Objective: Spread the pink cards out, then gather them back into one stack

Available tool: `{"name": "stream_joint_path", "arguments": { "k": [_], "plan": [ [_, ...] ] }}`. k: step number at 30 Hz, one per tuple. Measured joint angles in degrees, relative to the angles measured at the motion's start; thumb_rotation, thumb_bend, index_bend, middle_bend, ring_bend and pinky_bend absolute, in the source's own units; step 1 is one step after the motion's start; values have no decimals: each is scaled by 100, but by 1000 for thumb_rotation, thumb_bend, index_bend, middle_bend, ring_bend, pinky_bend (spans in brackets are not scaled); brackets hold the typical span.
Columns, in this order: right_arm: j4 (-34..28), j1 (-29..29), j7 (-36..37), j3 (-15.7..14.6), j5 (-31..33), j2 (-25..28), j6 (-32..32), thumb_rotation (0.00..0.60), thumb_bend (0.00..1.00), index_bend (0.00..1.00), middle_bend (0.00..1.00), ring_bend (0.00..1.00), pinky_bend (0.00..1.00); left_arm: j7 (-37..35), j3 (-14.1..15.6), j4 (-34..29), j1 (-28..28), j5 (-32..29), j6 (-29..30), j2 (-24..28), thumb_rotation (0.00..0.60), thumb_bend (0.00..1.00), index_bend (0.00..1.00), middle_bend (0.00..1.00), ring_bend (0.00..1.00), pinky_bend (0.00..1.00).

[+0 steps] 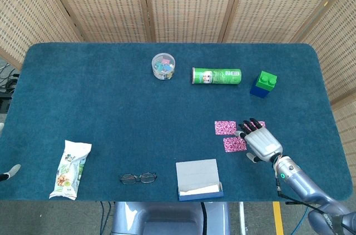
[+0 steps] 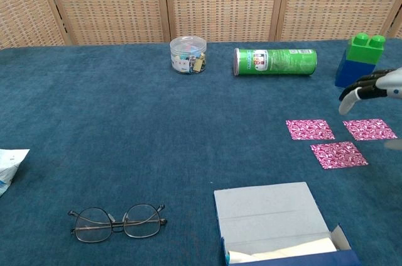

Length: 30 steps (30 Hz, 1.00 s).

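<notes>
Spread step looked done: three pink cards (image 2: 337, 139) lay flat and apart on the tabletop (image 1: 111, 113), right of centre, two side by side and one just in front between them. Gathering into one stack was still left. Right hand (image 1: 260, 141) hung above the cards, fingers (image 2: 357, 89) apart, holding nothing. Left hand was barely visible at the frame edge; its state couldn't be told. Surface was dark blue carpet-like cloth; woven wicker screens (image 1: 189, 1) stood behind.

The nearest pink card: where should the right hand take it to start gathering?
Judging by its pose, the nearest pink card lies flat, apart from the others. Best press on its face from above with the right hand and slide it, or lift its right edge.
</notes>
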Motion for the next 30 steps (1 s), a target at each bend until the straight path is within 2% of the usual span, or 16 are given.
{"name": "stream_joint_path", "arguments": {
  "k": [6,13,20,30],
  "plan": [
    [-135,-418,37,153,3,99,778,600,227,211,112,0,0,16,-4,40,-9,42,23,-73,600,58,0,0,0,0],
    [-75,-716,208,289,120,38,1085,600,232,220,115,0,0,57,-1,42,-37,58,-13,-109,600,57,0,0,0,0],
    [-13,-592,263,495,266,-189,871,600,260,280,127,0,0,73,-12,19,-51,70,-11,-86,600,58,0,0,0,0],
    [393,65,-32,844,982,-817,-38,600,260,305,140,0,0,-55,3,114,-2,18,6,-41,600,58,0,0,0,0]
  ]
}}
